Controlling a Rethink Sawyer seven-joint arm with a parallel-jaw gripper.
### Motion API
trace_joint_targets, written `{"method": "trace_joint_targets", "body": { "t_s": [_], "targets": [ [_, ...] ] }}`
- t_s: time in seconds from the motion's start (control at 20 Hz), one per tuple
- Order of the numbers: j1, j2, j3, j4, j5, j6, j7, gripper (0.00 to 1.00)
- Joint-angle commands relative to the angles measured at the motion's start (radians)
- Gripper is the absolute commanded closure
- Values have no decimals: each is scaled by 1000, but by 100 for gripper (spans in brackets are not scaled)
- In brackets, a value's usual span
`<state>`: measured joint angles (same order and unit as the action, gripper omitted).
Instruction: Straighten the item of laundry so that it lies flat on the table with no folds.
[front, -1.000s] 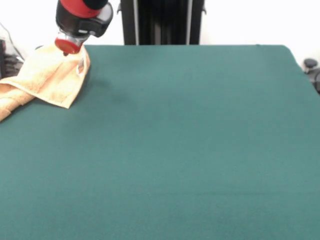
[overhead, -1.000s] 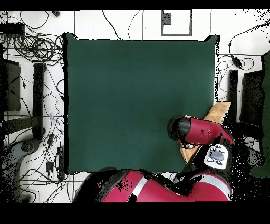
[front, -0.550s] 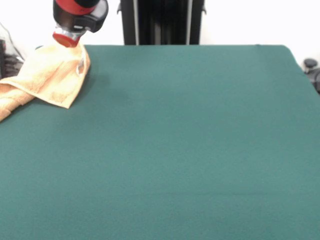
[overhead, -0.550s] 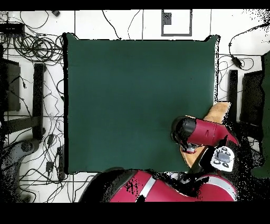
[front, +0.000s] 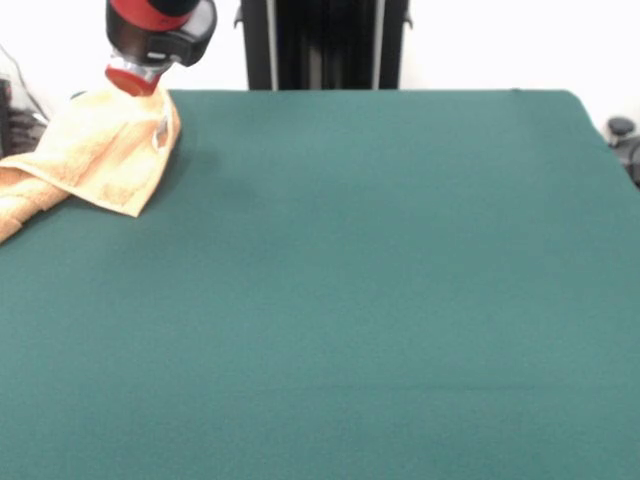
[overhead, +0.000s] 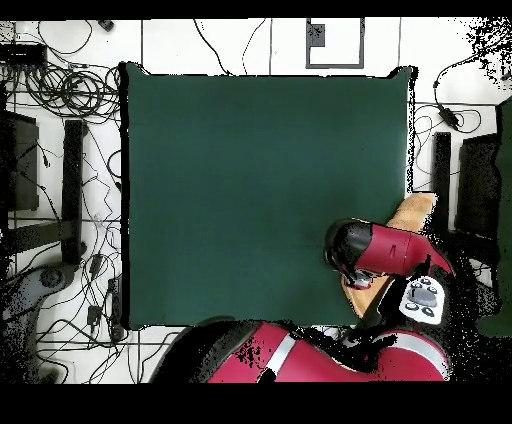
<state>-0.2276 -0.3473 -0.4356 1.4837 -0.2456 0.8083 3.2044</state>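
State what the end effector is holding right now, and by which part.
Cannot be told: the end effector sits over the far edge of the towel, but its tips are not visible, so a hold is unclear.

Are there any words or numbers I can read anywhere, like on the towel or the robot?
No text can be read in either view.
The towel has a small white tag near its edge, too small to read.
The robot's arm shows no readable label.
The gripper has none either.
The green table carries no writing.
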Motion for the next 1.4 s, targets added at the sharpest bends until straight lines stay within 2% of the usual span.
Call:
{"method": "trace_joint_targets", "body": {
  "t_s": [0.05,0.1,0.2,0.35,0.45,0.55,0.7,1.05,1.25,1.4],
  "targets": [
    [38,35,66,-36,-75,51,-130,100],
    [36,30,54,-55,-109,50,-165,100],
    [42,31,43,-81,-136,41,-163,100],
    [29,52,63,-101,-149,-13,-115,100],
    [38,79,66,-98,-113,-41,2,100],
    [48,76,73,-89,-75,-2,47,100],
    [47,67,90,-68,-36,25,64,100],
    [28,14,106,-22,-18,21,16,100],
    [72,42,44,-23,-51,54,59,100],
    [41,74,48,-19,-51,39,47,100]
  ]
}}
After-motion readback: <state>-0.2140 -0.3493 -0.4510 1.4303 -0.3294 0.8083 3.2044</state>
